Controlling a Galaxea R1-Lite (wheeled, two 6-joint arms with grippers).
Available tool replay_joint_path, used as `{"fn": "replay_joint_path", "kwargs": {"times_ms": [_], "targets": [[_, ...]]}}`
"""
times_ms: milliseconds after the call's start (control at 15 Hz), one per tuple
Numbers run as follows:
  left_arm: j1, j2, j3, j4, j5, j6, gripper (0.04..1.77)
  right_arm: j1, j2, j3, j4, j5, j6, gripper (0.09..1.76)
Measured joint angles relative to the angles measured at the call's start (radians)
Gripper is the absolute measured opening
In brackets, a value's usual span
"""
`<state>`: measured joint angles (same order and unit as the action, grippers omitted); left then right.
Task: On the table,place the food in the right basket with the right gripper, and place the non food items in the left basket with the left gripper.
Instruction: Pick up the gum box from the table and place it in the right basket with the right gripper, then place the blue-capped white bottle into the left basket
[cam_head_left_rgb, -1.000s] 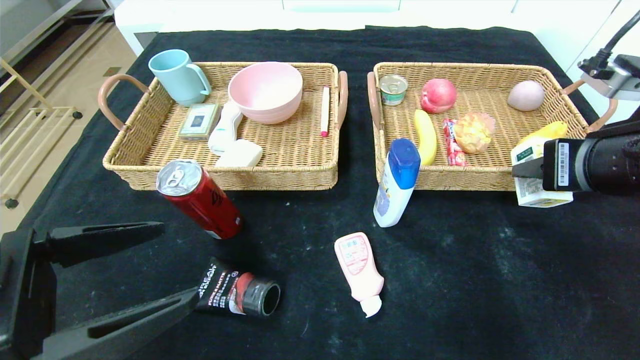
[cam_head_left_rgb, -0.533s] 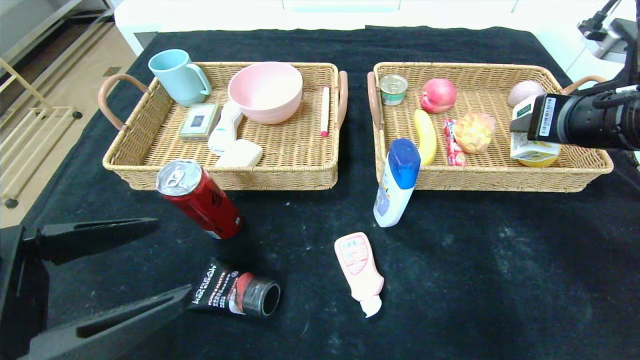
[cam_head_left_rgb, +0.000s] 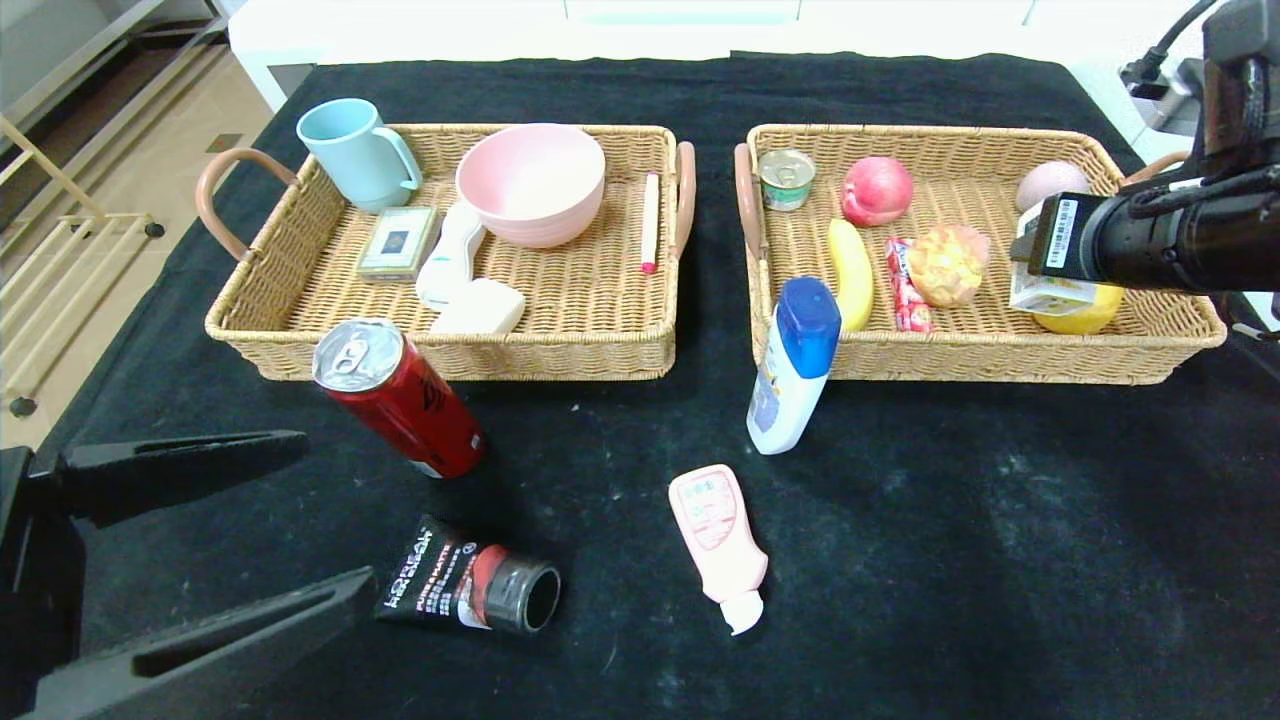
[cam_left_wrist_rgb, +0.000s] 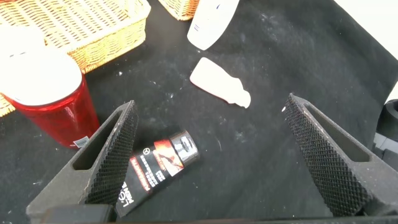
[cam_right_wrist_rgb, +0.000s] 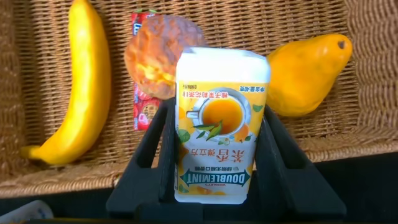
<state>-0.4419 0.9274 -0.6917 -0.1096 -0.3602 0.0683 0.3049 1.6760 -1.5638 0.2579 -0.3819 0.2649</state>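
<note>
1. One item is being carried: the right gripper (cam_right_wrist_rgb: 214, 155) is pinching the chewing gum box by its two narrow sides, low on the body, and is holding it upright over the near right part of the right basket (cam_head_left_rgb: 960, 355).
2. Beside the gum box, the pear (cam_right_wrist_rgb: 305, 74) is lying in that basket, with a banana (cam_right_wrist_rgb: 74, 81) and a crinkled snack nearby.
3. Judging by its look, the gum box is behaving as a light, thin-walled box; a firm squeeze would likely dent it, so the grip on the flat sides seems sound.
4. Standing on the table (cam_head_left_rgb: 900, 560), in front of the left basket (cam_head_left_rgb: 450, 350), the drink can (cam_head_left_rgb: 395, 395) is leaning slightly in the head view. It is probably rigid but smooth and round, and best taken across the middle of its body.
5. Waiting near the table's front left corner, the left gripper (cam_left_wrist_rgb: 217, 155) is keeping its fingers spread wide and is gripping nothing.
6. Lying just ahead of it, the black tube (cam_head_left_rgb: 470, 590) is likely soft and light; the stiffer cap end looks the safer hold.
7. Farther right, the pink bottle (cam_head_left_rgb: 720, 540) is lying flat, and probably yields under pressure.
8. Just in front of the right basket's left corner, the white bottle (cam_head_left_rgb: 790, 370) is standing upright; its blue cap looks slippery, so the body is the better hold.
</note>
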Motion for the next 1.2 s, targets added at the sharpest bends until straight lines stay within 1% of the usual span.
{"fn": "replay_joint_path", "kwargs": {"times_ms": [133, 200, 333, 467, 733, 933, 1067, 1200], "targets": [[0.000, -0.004, 0.000, 0.000, 0.000, 0.000, 1.72, 0.000, 0.006, -0.002, 0.000, -0.006, -0.007, 0.80], [0.000, -0.005, 0.000, 0.000, 0.000, 0.000, 1.72, 0.000, 0.007, -0.003, 0.000, -0.006, -0.012, 0.85], [0.000, -0.006, 0.000, 0.000, 0.000, 0.000, 1.72, 0.000, 0.007, -0.004, 0.000, -0.006, -0.025, 1.04], [0.000, -0.007, 0.000, 0.000, 0.000, 0.000, 1.72, -0.003, 0.007, -0.004, 0.000, -0.007, -0.026, 1.19], [0.000, -0.007, 0.000, 0.000, 0.000, 0.000, 1.72, -0.005, -0.007, 0.010, 0.009, -0.005, -0.025, 1.40], [0.000, -0.007, 0.000, 0.000, 0.000, 0.000, 1.72, 0.012, -0.050, 0.080, 0.009, -0.001, -0.025, 1.49], [0.000, -0.005, 0.000, 0.000, 0.000, 0.000, 1.72, 0.047, -0.099, 0.165, 0.007, 0.004, -0.024, 1.54], [0.000, -0.002, 0.000, 0.000, 0.000, 0.000, 1.72, 0.091, -0.156, 0.253, 0.006, 0.032, -0.024, 1.58]]}}
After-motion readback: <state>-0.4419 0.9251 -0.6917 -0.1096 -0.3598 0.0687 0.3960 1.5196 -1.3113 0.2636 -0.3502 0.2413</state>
